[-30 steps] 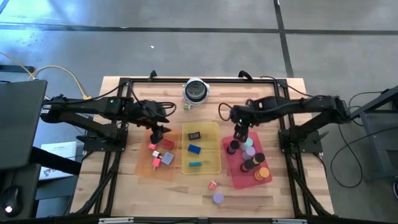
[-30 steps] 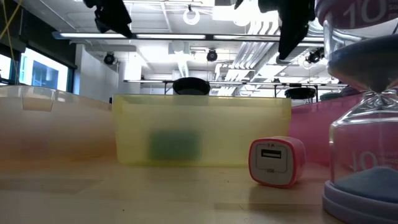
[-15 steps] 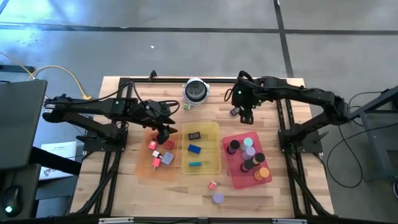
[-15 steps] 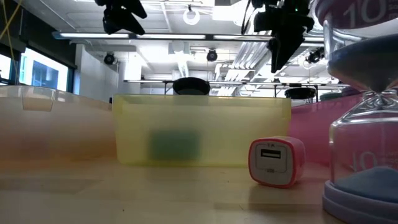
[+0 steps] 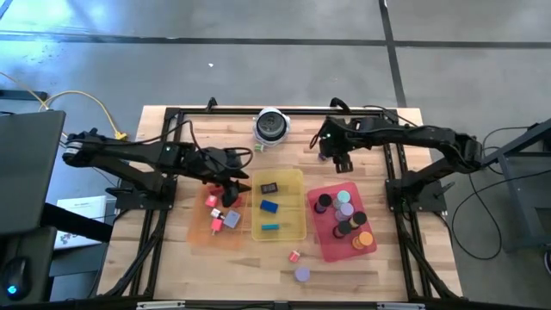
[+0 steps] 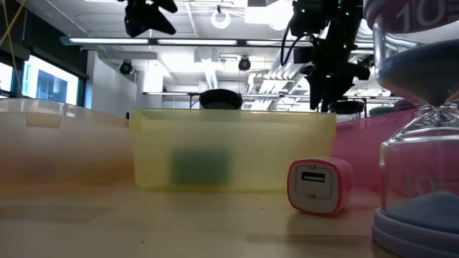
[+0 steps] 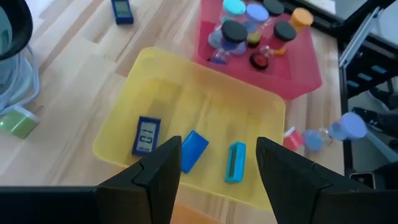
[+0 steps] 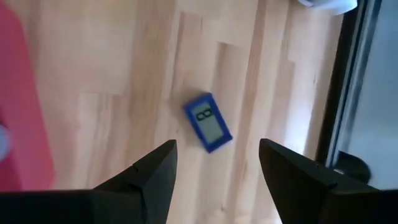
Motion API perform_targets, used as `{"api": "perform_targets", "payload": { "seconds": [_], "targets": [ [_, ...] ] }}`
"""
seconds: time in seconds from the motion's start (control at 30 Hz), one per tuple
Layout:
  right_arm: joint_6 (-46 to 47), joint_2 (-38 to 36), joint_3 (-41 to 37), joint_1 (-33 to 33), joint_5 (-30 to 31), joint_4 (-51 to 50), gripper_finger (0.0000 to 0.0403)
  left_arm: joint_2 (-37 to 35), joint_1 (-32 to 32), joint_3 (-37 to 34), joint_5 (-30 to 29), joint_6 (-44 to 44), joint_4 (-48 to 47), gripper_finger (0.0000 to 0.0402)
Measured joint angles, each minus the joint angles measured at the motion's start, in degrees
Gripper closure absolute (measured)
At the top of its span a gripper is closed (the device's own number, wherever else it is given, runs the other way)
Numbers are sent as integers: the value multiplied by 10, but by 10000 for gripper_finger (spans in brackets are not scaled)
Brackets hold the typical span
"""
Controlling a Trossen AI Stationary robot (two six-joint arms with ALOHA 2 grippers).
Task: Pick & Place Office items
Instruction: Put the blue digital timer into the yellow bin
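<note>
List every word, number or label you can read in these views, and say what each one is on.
"10" on the hourglass at the edge of the low view, printed near its top and again faintly lower down.
Small marking above the socket of the pink charger: too small to read.
Screen of the blue device on the bare table: shapes visible, not readable.
Screen of the blue device in the yellow tray: not readable.

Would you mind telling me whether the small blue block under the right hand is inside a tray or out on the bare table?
Out on the table. The blue block lies flat on bare wood beside the red tray, below the open right hand.
</note>
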Motion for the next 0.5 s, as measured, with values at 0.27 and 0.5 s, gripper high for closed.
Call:
{"api": "perform_targets", "payload": {
  "seconds": [0.27, 0.5],
  "targets": [
    [-22, 23, -20, -22, -46, 15, 186, 22, 0, 0, 2, -2, 15, 201],
    [-12, 56, -20, -24, -51, 40, 186, 30, -4, 1, 2, -10, 28, 201]
  ]
}}
